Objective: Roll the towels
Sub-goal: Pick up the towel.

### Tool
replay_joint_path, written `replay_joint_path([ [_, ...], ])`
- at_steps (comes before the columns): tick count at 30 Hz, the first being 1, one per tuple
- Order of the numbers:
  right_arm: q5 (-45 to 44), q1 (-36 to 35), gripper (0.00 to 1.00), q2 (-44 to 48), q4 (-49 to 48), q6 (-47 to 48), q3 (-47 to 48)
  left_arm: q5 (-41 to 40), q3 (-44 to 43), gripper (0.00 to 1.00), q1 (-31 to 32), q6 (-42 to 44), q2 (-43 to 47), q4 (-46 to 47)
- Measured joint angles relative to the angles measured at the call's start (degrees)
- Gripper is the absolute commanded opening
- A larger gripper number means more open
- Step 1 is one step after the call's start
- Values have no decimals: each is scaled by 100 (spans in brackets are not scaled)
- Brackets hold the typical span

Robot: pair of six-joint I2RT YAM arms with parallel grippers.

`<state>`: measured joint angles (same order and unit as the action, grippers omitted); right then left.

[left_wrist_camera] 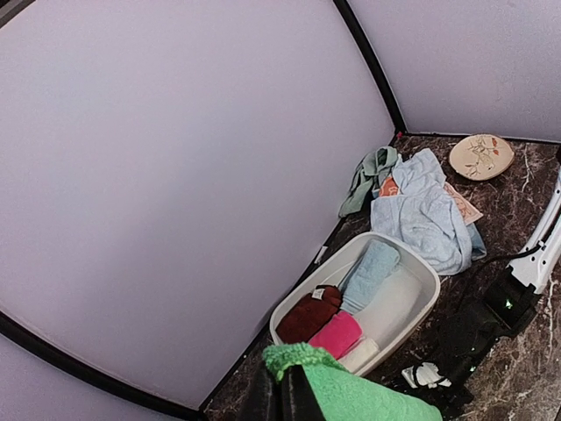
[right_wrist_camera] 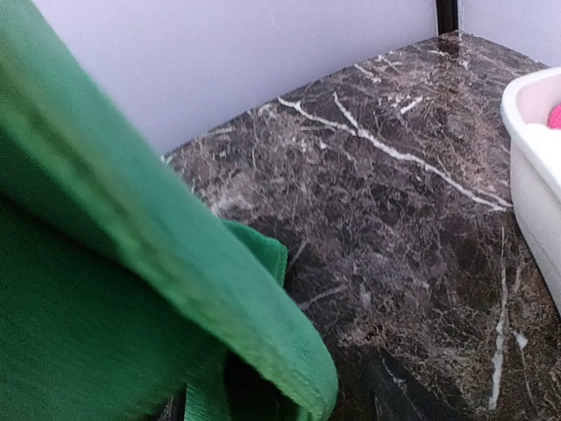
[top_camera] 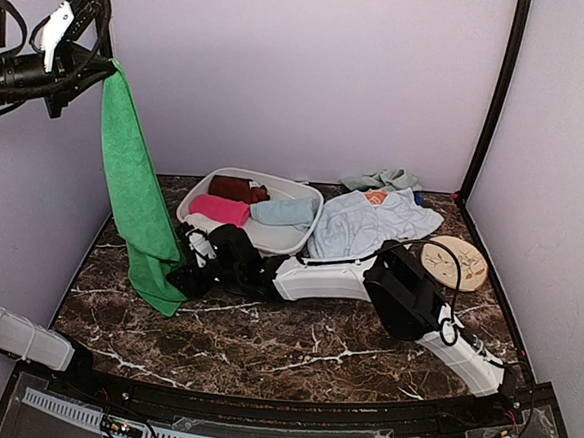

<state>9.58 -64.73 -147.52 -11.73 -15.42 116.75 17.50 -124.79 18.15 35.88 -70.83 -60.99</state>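
The left gripper point(top_camera: 104, 65) is clamped shut on a top corner of the bright green towel point(top_camera: 132, 183). It holds that corner high near the left wall, so the cloth hangs in a long drape with its lower end crumpled on the dark marble table point(top_camera: 293, 344). The right gripper point(top_camera: 191, 264) lies low at that crumpled end. Its wrist view is filled with green folds, and its jaws are still parted but closing, not yet pinching cloth.

The step in hand looks like catching the free lower corner so the towel can be stretched flat for rolling. It would go best if the right jaws take a single layer at the hem rather than a bunch of folds. The left arm should then lower as the right draws away, spreading the cloth on the bare marble. The white basin point(top_camera: 275, 178) sits just beside the right gripper and should not be nudged. It holds a brown roll point(top_camera: 236, 188), a pink roll point(top_camera: 220, 210) and a pale blue roll point(top_camera: 282, 212).

Further right, a pale blue towel point(top_camera: 367, 226) lies loose and unrolled near a round tan disc point(top_camera: 454, 262).
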Motion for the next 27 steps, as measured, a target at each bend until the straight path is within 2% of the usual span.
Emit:
replay_joint_path([
  [2, 0, 0, 53, -140, 26, -13, -4, 0, -20, 0, 0, 0, 7, -55],
  [5, 15, 2, 30, -186, 13, -101, -210, 0, -46, 0, 0, 2, 22, -72],
  [8, 61, 9, 4, -186, -33, -197, -264, 0, -55, 0, 0, 4, 42, -87],
  [9, 76, 9, 0, -186, -127, -203, -267, 2, -55, 0, 0, 7, 46, -87],
  [19, -57, 48, 0, -140, -382, -376, -376, 2, -57, 0, 0, 11, 48, -83],
  [23, -389, 122, 0, 385, -516, -450, -1311, -2, 179, 0, 0, 55, 188, 31],
  [27, -699, 424, 0, 1515, -581, -476, -2680, -74, 841, 0, 0, 155, 562, 396],
])
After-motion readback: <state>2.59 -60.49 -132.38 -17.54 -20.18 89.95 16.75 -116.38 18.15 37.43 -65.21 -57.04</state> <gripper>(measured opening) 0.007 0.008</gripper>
